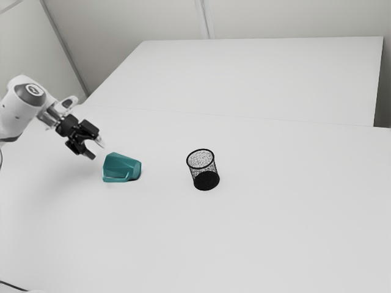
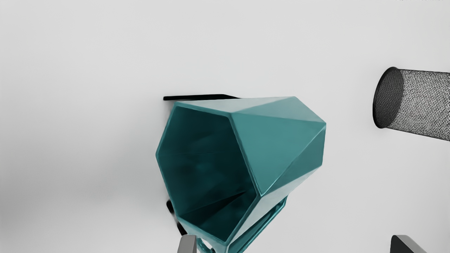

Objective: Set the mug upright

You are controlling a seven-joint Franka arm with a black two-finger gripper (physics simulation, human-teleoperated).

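Note:
Black and open, the gripper (image 1: 91, 148) hangs above the table at the exterior view's left, just up and left of the teal mug (image 1: 121, 168). The faceted mug lies on its side, its base toward the mesh cup. In the wrist view the mug (image 2: 277, 140) shows its dark open mouth, and its handle is low beside the body, partly cut off by the picture's edge. The fingertips of the gripper (image 2: 293, 244) stand wide apart with nothing held between them.
A black mesh cup (image 1: 202, 170) stands upright on the white table (image 1: 256, 244), to the exterior view's right of the mug, with a gap between them. Its mesh wall (image 2: 425, 102) is also in the wrist view. Pale walls rise behind the table.

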